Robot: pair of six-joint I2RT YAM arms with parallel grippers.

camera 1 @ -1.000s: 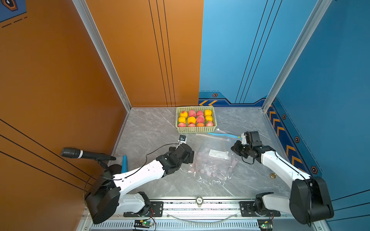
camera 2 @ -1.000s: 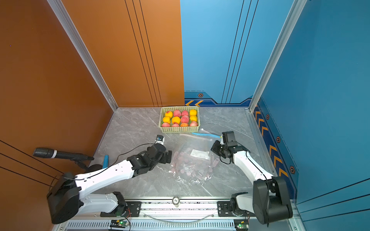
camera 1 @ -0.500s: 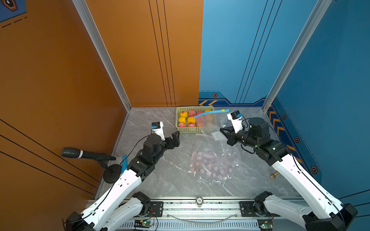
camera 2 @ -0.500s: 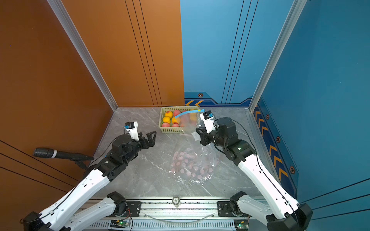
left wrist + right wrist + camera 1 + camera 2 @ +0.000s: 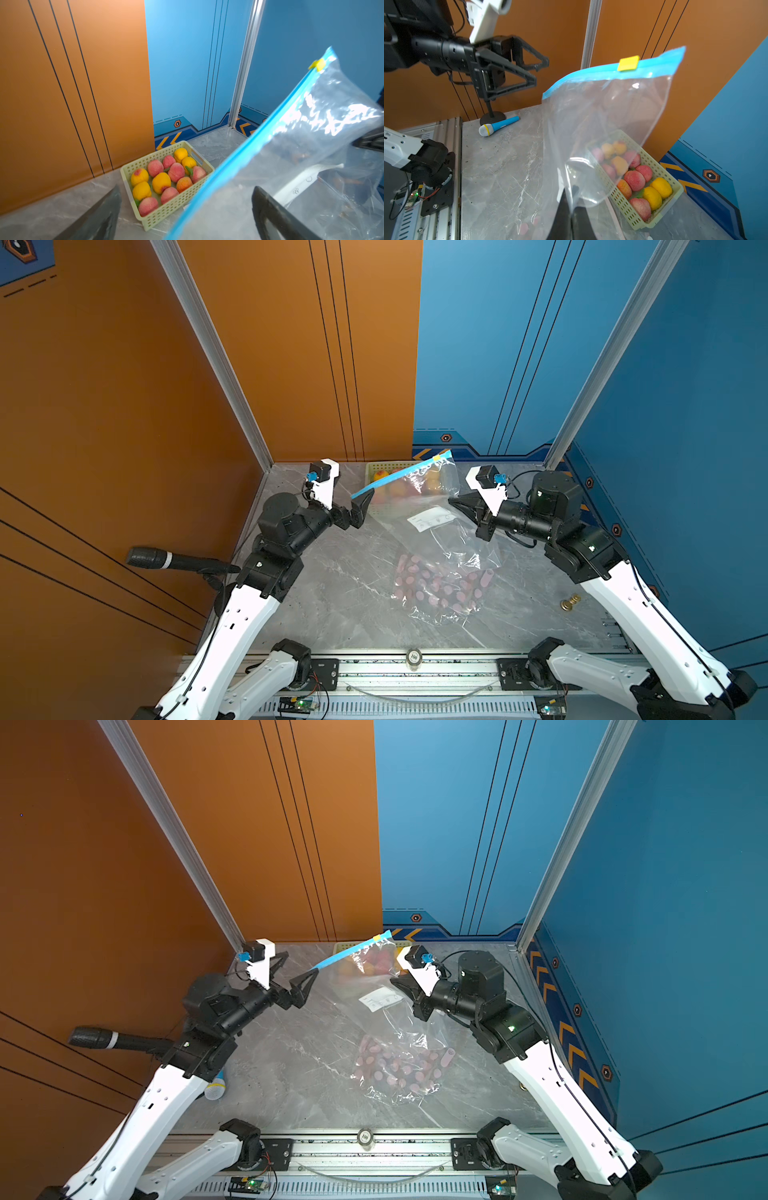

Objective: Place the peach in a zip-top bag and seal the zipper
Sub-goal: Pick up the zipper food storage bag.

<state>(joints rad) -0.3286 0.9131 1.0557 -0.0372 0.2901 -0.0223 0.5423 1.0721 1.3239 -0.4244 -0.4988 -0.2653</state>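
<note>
**Right arm holds the bag up; left fingers spread at the zipper**

The grey marble desk (image 5: 345, 597) carries everything I see. Both white-and-black arms rise from the rail at the near edge and lean towards the far edge. They bend at the elbow so that the forearms point inwards at each other above the far half of the desk.

My left arm (image 5: 245, 614) comes up along the left edge with its wrist roughly level. The left gripper (image 5: 301, 964) has its fingers spread wide and grips nothing. My right arm (image 5: 631, 597) mirrors it along the right edge. The right gripper (image 5: 455, 502) is pressed together, pinching the side edge of the clear plastic zip-top bag (image 5: 444, 543).

The bag hangs slanted from that pinch, and its pink-blotched lower end rests mid-desk. The blue zipper strip (image 5: 399, 477) is up in the air, running from the yellow slider (image 5: 436, 458) down to the left gripper. In the left wrist view the strip passes between the spread fingers; I cannot tell whether it touches them.

The pale green perforated plastic basket (image 5: 166, 209) sits at the far edge, behind the raised bag in both top views. The pink and yellow-orange peaches (image 5: 176, 172) lie in it. A black microphone on a stand (image 5: 166, 560) is at the left edge, with a blue toy microphone (image 5: 498, 126) lying beside its base. A small brass-coloured knob (image 5: 570, 603) sits near the right edge.
</note>
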